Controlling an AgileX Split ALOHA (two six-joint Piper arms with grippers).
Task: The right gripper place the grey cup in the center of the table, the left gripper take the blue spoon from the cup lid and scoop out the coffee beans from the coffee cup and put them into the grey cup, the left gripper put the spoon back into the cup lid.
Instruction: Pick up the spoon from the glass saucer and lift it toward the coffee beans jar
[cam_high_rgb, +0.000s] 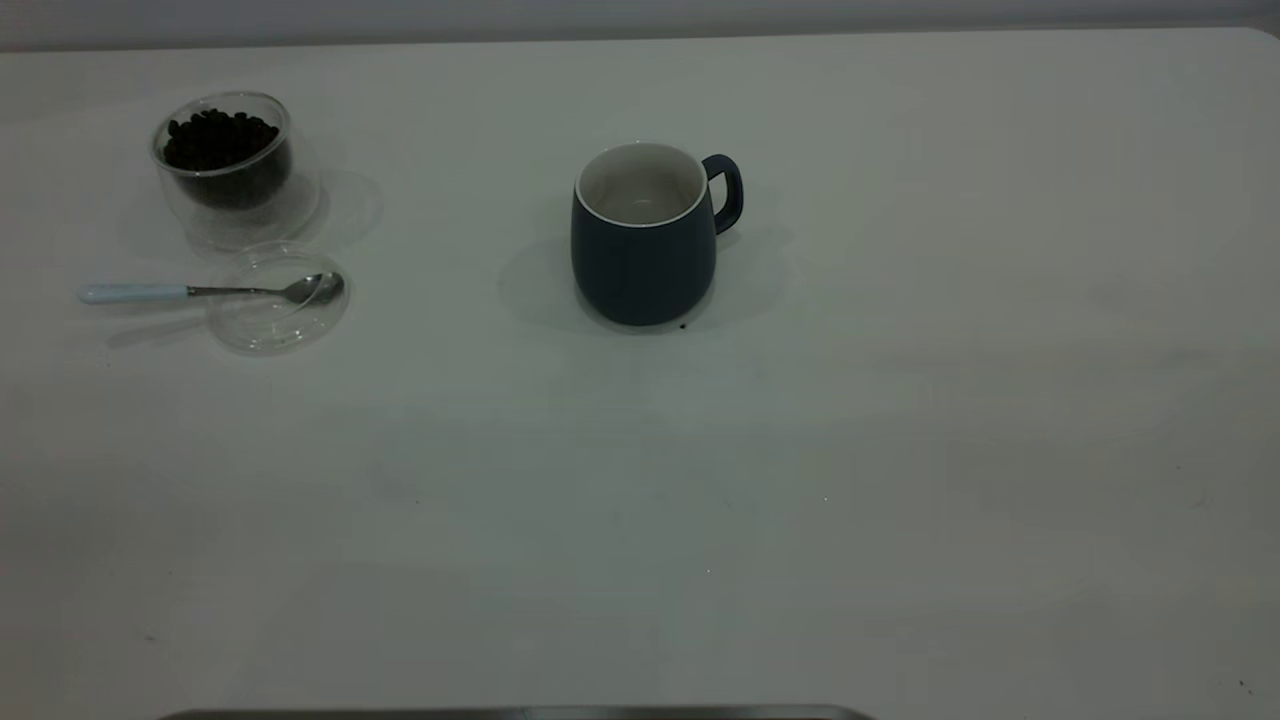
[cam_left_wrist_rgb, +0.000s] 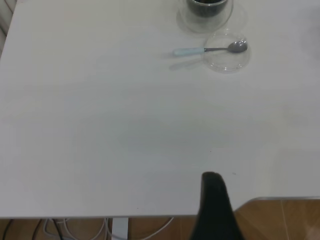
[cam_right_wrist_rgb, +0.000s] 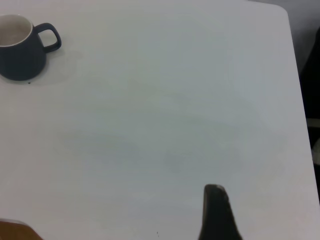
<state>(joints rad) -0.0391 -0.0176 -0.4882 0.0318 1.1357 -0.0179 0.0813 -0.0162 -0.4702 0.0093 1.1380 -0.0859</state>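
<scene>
Beans (cam_high_rgb: 220, 138), dark and nearly black, fill the glass cup (cam_high_rgb: 235, 170) almost to its rim; the cup stands upright at the far left of the worktop (cam_high_rgb: 900, 450). Just in front of it, almost touching, lies the clear lid (cam_high_rgb: 277, 298), flat on the surface. The spoon (cam_high_rgb: 210, 291) rests across the lid: its shiny bowl sits inside the lid near the right edge, while the pale blue handle sticks out past the rim to the left and hangs over the worktop.

The mug (cam_high_rgb: 645, 240) stands upright near the middle of the worktop, well apart from the glass cup and lid. It is dark blue-grey and matte, with a white inside, a thin white rim and a small loop handle turned to the right. Nothing shows inside it. A tiny dark speck lies at its base.

Neither arm shows in the exterior view. In the left wrist view only a black part of the left claw (cam_left_wrist_rgb: 216, 207) shows, over the near worktop edge, well away from spoon and lid; whether it is open I cannot tell. The right claw (cam_right_wrist_rgb: 216, 212) likewise shows only a black part, far from the mug, holding nothing visible, its opening not discernible.
</scene>
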